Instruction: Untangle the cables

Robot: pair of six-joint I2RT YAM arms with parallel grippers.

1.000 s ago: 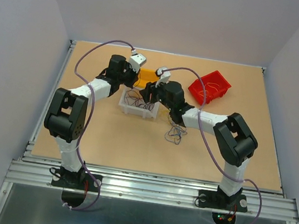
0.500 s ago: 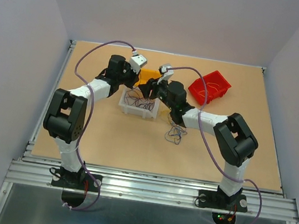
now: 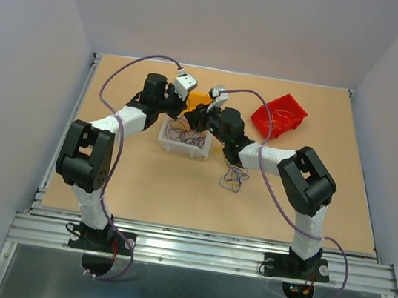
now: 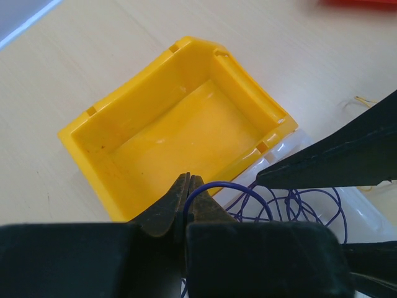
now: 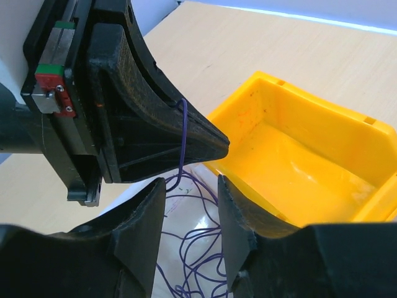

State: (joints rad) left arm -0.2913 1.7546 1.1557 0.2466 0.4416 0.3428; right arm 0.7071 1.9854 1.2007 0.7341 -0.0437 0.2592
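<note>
- Left wrist view: a purple cable (image 4: 214,186) rises from the white tray (image 3: 182,148), clenched in the left gripper (image 4: 187,182) beside the yellow bin (image 4: 124,118).
- Right gripper (image 5: 191,183) has swung in, its jaws apart but narrowing around that strand, likely for a second grasp.
- More cables (image 3: 234,177) lie loose on the table (image 3: 141,185).

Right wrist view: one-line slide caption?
Left gripper pinches a purple wire beside the yellow bin; right gripper open just below.
</note>
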